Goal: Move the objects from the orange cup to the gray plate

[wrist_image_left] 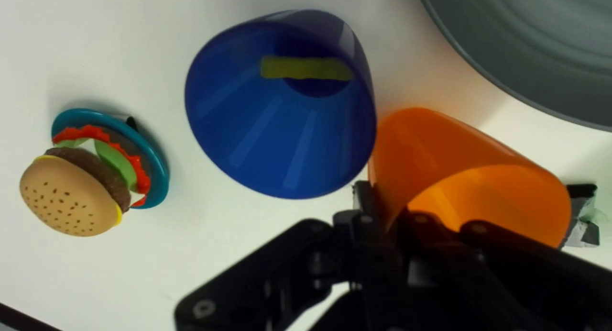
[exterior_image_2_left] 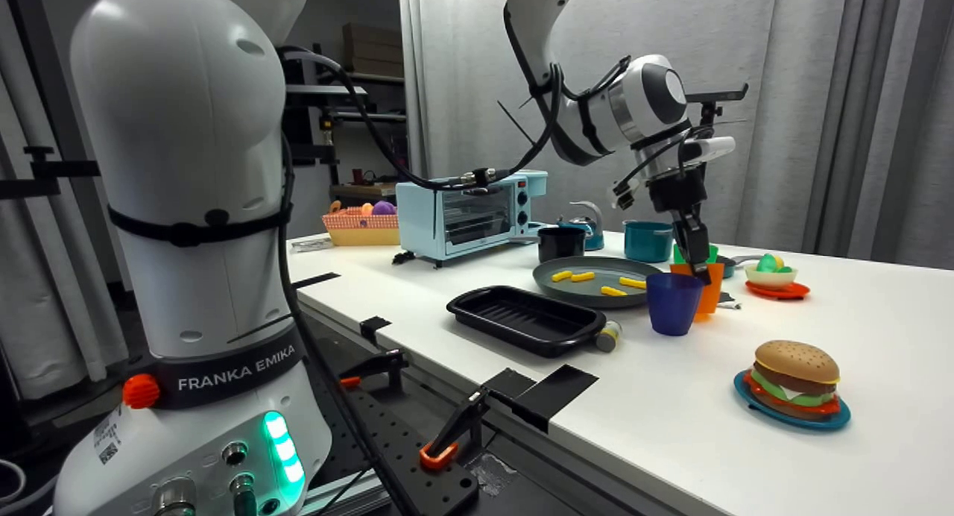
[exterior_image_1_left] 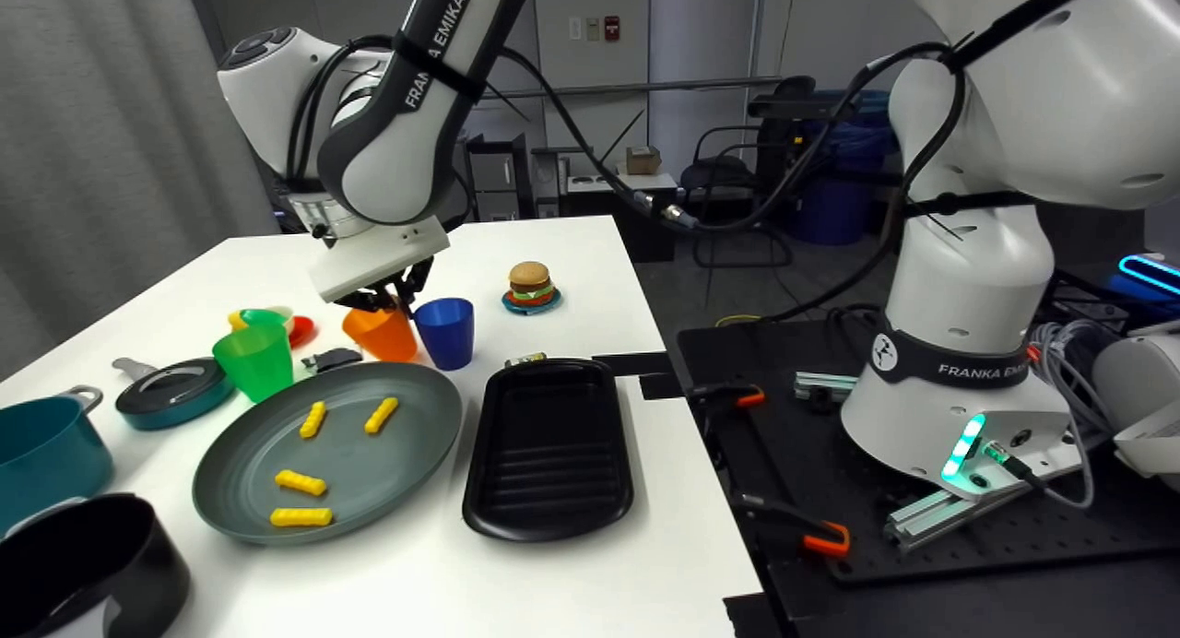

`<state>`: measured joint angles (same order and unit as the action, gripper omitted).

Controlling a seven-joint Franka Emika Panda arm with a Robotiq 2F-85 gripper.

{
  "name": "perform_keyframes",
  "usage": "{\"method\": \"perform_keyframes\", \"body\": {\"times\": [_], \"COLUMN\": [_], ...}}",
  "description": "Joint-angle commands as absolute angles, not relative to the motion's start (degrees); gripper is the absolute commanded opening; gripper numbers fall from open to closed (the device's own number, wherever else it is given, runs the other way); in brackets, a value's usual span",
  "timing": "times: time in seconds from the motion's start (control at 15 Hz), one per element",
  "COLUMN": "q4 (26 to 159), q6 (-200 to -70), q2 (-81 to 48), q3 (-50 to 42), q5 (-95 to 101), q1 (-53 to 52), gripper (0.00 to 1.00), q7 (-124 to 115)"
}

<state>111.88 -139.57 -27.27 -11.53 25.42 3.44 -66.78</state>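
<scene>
The orange cup (exterior_image_1_left: 387,336) stands beside the blue cup, tilted in an exterior view; it also shows in the wrist view (wrist_image_left: 430,144). My gripper (wrist_image_left: 389,216) is shut on its wall, one finger outside and one inside; it also shows in an exterior view (exterior_image_2_left: 700,271). The cup's bottom inside is hidden; no yellow piece shows in its visible part. Several yellow pieces (exterior_image_1_left: 300,482) lie spread on the gray plate (exterior_image_1_left: 369,477), also seen in an exterior view (exterior_image_2_left: 577,297). Another yellow piece (wrist_image_left: 306,68) lies inside the blue cup.
The blue cup (wrist_image_left: 282,130) is right against the orange cup. A green cup (exterior_image_1_left: 253,361), a small pan (exterior_image_1_left: 175,394), a black ridged tray (exterior_image_1_left: 548,454) and a black pot (exterior_image_1_left: 92,564) surround the plate. A toy burger (exterior_image_2_left: 794,378) and toaster oven (exterior_image_2_left: 469,214) stand farther off.
</scene>
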Motion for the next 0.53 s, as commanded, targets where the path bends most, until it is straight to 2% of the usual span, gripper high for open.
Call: {"method": "perform_keyframes", "body": {"times": [0.0, 0.07, 0.13, 0.2, 0.33, 0.47], "q4": [110.0, 109.7, 109.4, 109.3, 109.1, 109.0], "q6": [-141.3, -141.2, -141.1, -141.1, -140.9, -140.7], "q2": [-29.6, -29.8, -30.0, -30.1, -30.5, -30.9], "q3": [-12.3, -12.3, -12.3, -12.4, -12.6, -12.8], "q5": [21.9, 21.5, 21.1, 21.0, 20.8, 21.0], "q1": [3.0, 3.1, 3.1, 3.0, 2.7, 2.4], "gripper": [0.02, 0.02, 0.09, 0.33, 0.38, 0.51], "q7": [-63.9, -63.5, -63.1, -62.8, -62.5, -62.2]}}
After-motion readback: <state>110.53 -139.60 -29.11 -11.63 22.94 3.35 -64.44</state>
